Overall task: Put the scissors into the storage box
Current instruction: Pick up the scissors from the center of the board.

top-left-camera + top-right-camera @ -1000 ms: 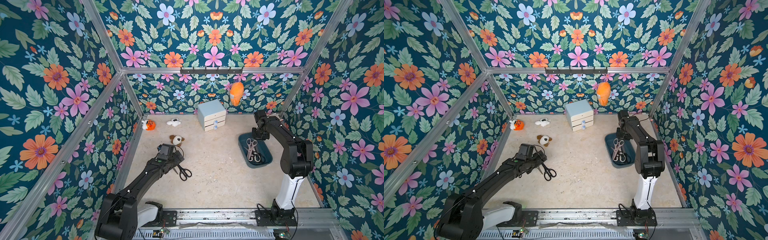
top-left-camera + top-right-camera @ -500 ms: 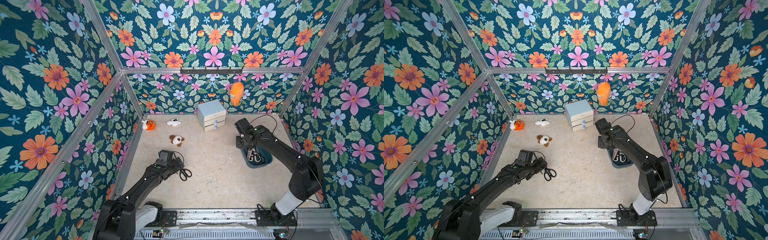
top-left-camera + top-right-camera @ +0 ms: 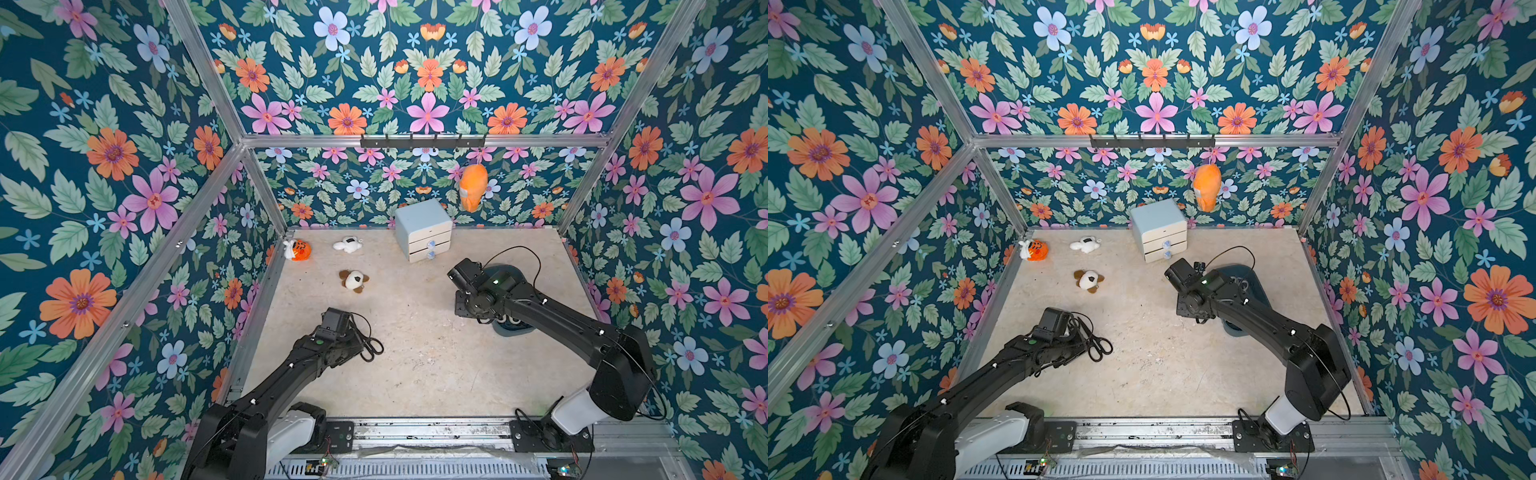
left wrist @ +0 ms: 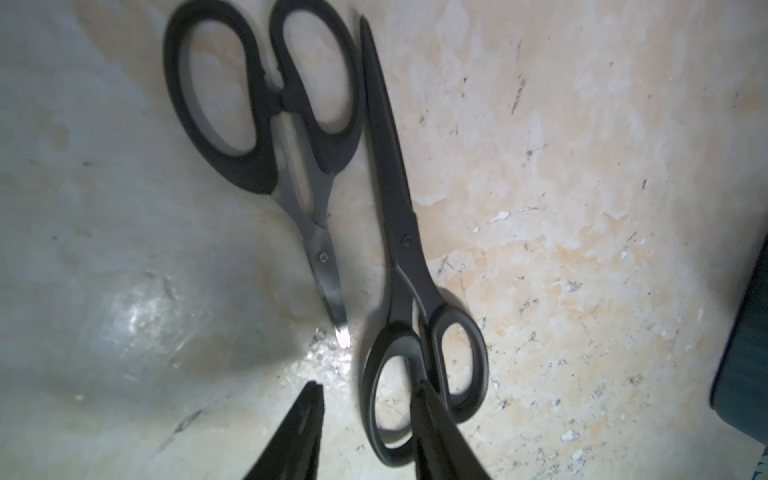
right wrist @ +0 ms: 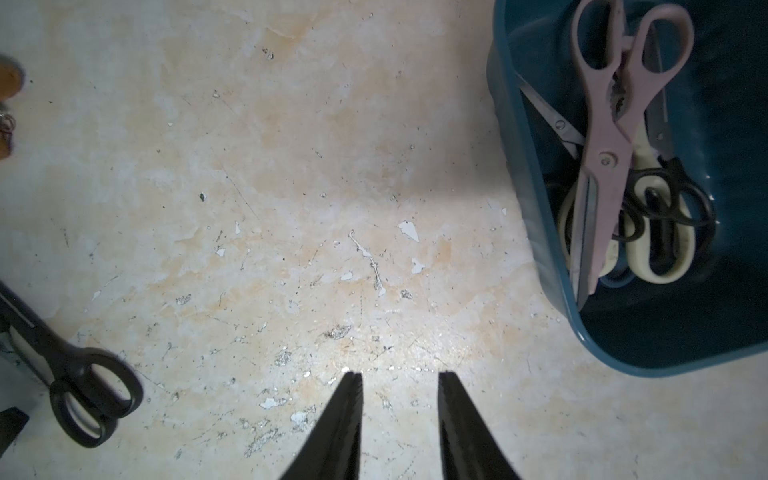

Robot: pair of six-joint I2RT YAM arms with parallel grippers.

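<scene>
Reaching down by the left edge of the table, the left gripper has its two fingers partly apart. One handle ring of the long black scissors sits between them. One finger lies over the middle of the handles, and a bit of table shows between the other finger and the ring, so I cannot tell if it has a real grip. Just beside this pair lies a shorter black pair with big handles, pointing the other way and almost touching it.

Farther back and toward the right edge, the right gripper hangs over bare table with its fingers apart and nothing between them. Right next to it is the storage box, which sits along the right edge, partly hidden under the right arm. Inside it lie pink scissors on top, cream scissors under them, and a black-handled pair.

Farther back, nearer the left edge, lies a brown and white toy dog. By the far left corner are an orange toy and a white toy. At the far edge stands a pale blue cabinet.
</scene>
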